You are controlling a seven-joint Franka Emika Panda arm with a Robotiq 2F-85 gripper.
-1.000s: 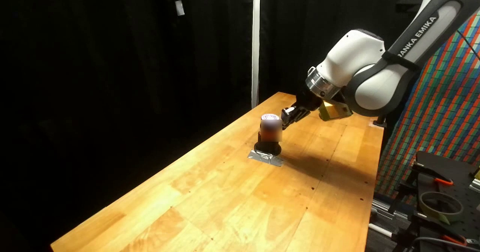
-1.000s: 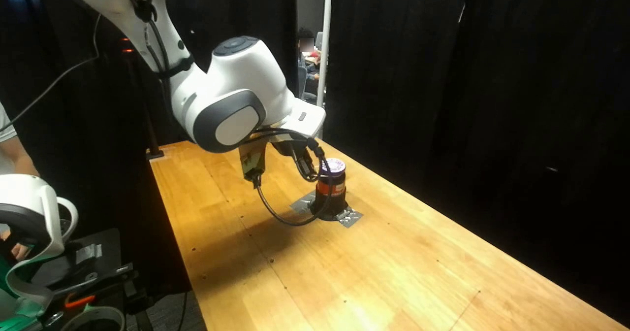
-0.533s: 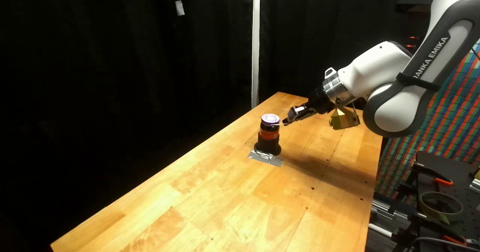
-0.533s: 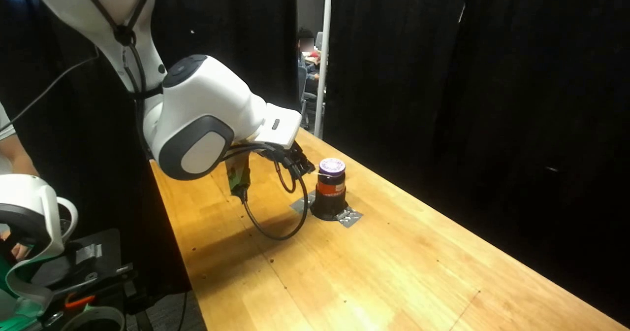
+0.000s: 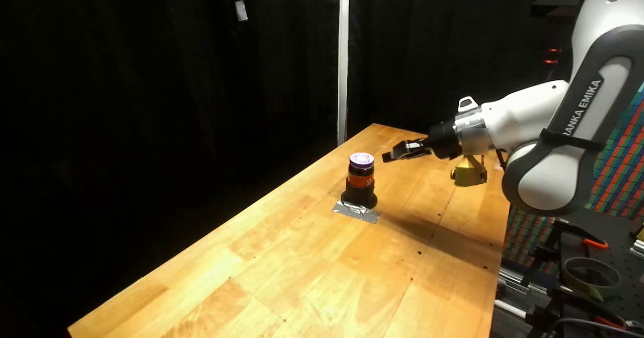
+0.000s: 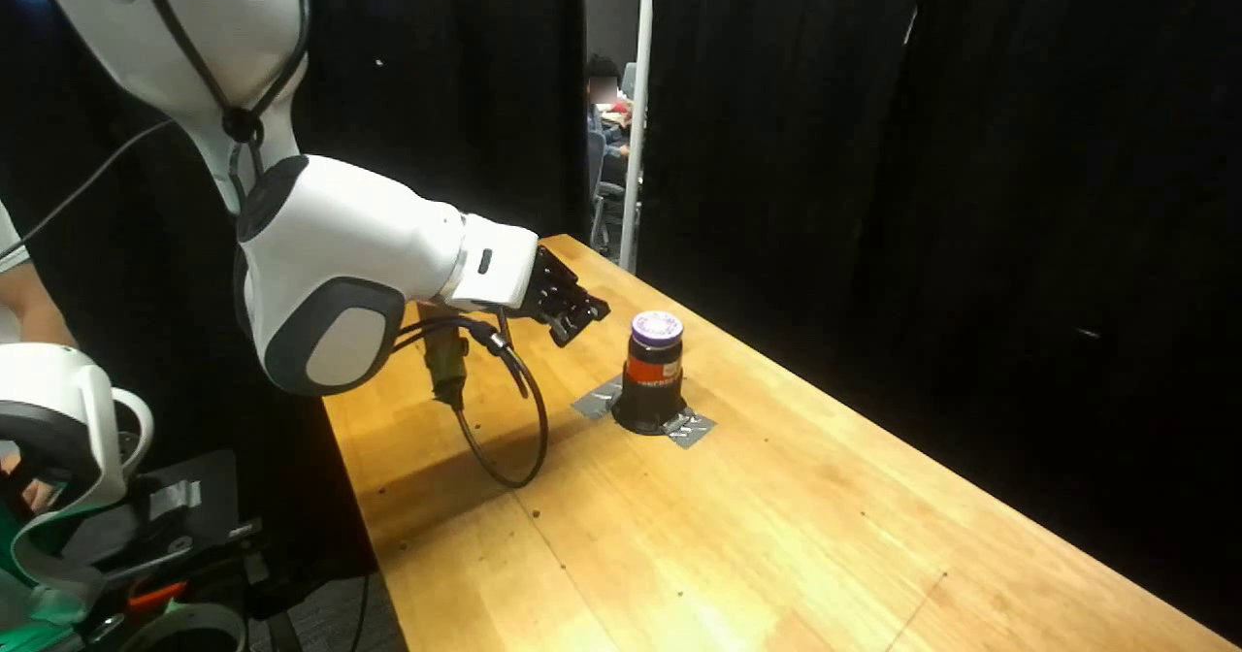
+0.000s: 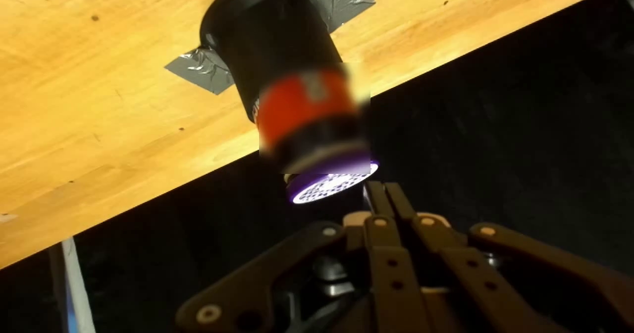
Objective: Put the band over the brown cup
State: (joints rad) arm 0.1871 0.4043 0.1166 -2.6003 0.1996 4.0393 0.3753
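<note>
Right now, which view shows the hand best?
The wrist view: the hand is largest there, its jaws visibly shut, though the frame cuts its rear. Both exterior views show it small and dark, apart from the brown cup, jaw gap hard to read.

Long, dark-specked table of honey-coloured wood (image 5: 302,257). Slants across both exterior views. On its top, crinkled patches of silver tape (image 6: 690,428). Behind, black cloth curtains (image 5: 151,101) with a light-grey rectangular patch (image 5: 241,10), and a slim whitish upright pole (image 5: 342,61). Beside the pole in an exterior view, a distant dark-haired person (image 6: 609,133). Past the table's edge, a black perforated board (image 5: 609,222) bearing a greenish ring-shaped tape roll (image 5: 578,287). Farther back, a backdrop of red, green and blue rectangles (image 5: 624,162).
</note>
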